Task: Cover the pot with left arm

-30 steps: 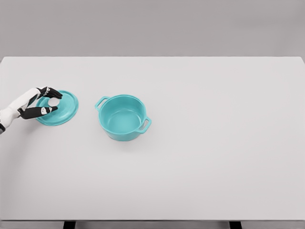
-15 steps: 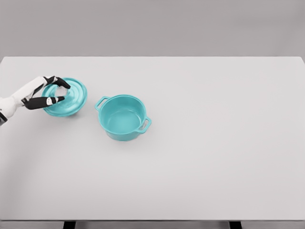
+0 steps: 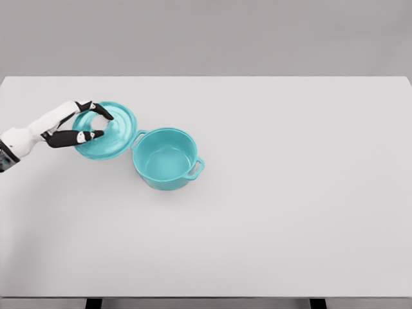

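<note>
Beside the pot (image 3: 167,158), left hand (image 3: 82,125) seemingly grips lid (image 3: 113,129)

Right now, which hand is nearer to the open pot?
Left. The left hand holds the lid just left of the pot. The right hand is not in view.

lid (image 3: 114,131) knob behind fingers (image 3: 82,136), forearm cut off

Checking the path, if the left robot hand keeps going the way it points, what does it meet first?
Probably the teal pot. The left robot hand points right, holding the lid, whose edge looks nearest the pot's left handle; depth is unclear.
</note>
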### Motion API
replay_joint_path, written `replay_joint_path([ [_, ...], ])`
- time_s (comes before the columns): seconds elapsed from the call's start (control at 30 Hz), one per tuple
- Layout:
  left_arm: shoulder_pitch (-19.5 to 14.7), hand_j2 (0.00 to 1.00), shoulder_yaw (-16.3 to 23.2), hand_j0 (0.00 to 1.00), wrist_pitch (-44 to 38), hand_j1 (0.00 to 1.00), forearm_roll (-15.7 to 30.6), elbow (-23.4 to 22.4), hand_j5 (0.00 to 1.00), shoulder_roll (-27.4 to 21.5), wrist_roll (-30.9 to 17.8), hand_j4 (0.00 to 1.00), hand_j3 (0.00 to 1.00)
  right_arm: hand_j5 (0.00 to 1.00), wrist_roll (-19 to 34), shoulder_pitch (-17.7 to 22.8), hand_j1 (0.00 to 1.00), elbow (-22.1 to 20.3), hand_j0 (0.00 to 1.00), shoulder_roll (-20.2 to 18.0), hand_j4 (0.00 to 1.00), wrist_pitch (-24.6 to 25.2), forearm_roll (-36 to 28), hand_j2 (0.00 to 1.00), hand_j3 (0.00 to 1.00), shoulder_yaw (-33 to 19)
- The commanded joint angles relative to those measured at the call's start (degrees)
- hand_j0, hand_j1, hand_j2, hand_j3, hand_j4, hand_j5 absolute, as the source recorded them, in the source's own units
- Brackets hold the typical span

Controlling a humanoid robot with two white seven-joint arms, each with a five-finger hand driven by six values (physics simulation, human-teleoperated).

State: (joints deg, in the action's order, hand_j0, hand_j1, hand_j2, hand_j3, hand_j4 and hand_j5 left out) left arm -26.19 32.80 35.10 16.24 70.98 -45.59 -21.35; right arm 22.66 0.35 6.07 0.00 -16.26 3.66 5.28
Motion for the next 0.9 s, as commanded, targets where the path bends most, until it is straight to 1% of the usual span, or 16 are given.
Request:
replay_joint_path([
  [0.0,0.0,0.57,0.07,0.57,-0.1,0.57,0.46,2.06,0.57,-0.11,-0.1,0.57,0.57,1.0,0.02,0.0,1.0,0.0,1.0,0.0,1.0,0.0,0.03,1.0,1.0,-0.01],
  [0.07,0.27,0.57,0.16,0.57,-0.1,0.57,-0.06,2.5,0.57,0.06,-0.1,0.57,0.57,1.0,0.02,0.0,1.0,0.0,1.0,0.0,1.0,-0.09,0.03,1.0,1.0,-0.01],
  [0.13,0.27,0.57,2.53,0.57,-0.1,0.57,-0.06,2.94,0.57,0.06,-0.1,0.57,0.57,1.0,0.02,0.0,1.0,0.0,1.0,0.0,1.0,0.0,0.03,1.0,1.0,-0.01],
  [0.17,0.27,0.57,2.53,0.57,-0.1,0.57,-0.15,3.82,0.57,0.06,-0.1,0.57,0.57,1.0,0.02,0.0,1.0,0.0,1.0,0.0,1.0,-0.09,0.03,1.0,1.0,-0.01],
  [0.33,0.27,0.57,2.71,0.57,-0.1,0.57,-0.94,4.26,0.57,0.59,-0.19,0.57,0.57,1.0,0.02,0.0,1.0,0.0,1.0,0.0,1.0,-0.09,0.03,1.0,1.0,-0.01],
  [0.4,-0.08,0.57,4.2,0.57,-0.1,0.57,-1.03,4.61,0.57,0.86,-0.19,0.57,0.57,1.0,0.02,0.0,1.0,0.0,1.0,0.0,1.0,-0.09,0.03,1.0,1.0,-0.01],
  [0.47,-0.09,0.57,4.29,0.57,-0.1,0.57,-1.12,5.84,0.57,1.03,-0.19,0.57,0.57,1.0,0.02,0.0,1.0,0.0,1.0,0.0,1.0,0.0,0.03,1.0,1.0,-0.01],
  [0.57,-0.09,0.57,4.29,0.57,-0.1,0.57,-1.12,6.28,0.57,2.61,-0.19,0.57,0.57,1.0,0.02,0.0,1.0,0.0,1.0,0.0,1.0,0.0,0.03,1.0,1.0,-0.01],
  [0.73,-0.26,0.57,4.29,0.57,-0.1,0.57,-3.23,6.37,0.57,5.43,-0.19,0.57,0.57,1.0,0.02,0.0,1.0,0.0,1.0,0.0,1.0,0.0,0.03,1.0,1.0,-0.01],
  [0.87,-0.35,0.57,4.46,0.57,-0.1,0.57,-3.4,6.28,0.57,6.66,-0.27,0.57,0.57,1.0,0.02,0.0,1.0,0.0,1.0,0.0,1.0,0.0,0.03,1.0,1.0,-0.01],
])
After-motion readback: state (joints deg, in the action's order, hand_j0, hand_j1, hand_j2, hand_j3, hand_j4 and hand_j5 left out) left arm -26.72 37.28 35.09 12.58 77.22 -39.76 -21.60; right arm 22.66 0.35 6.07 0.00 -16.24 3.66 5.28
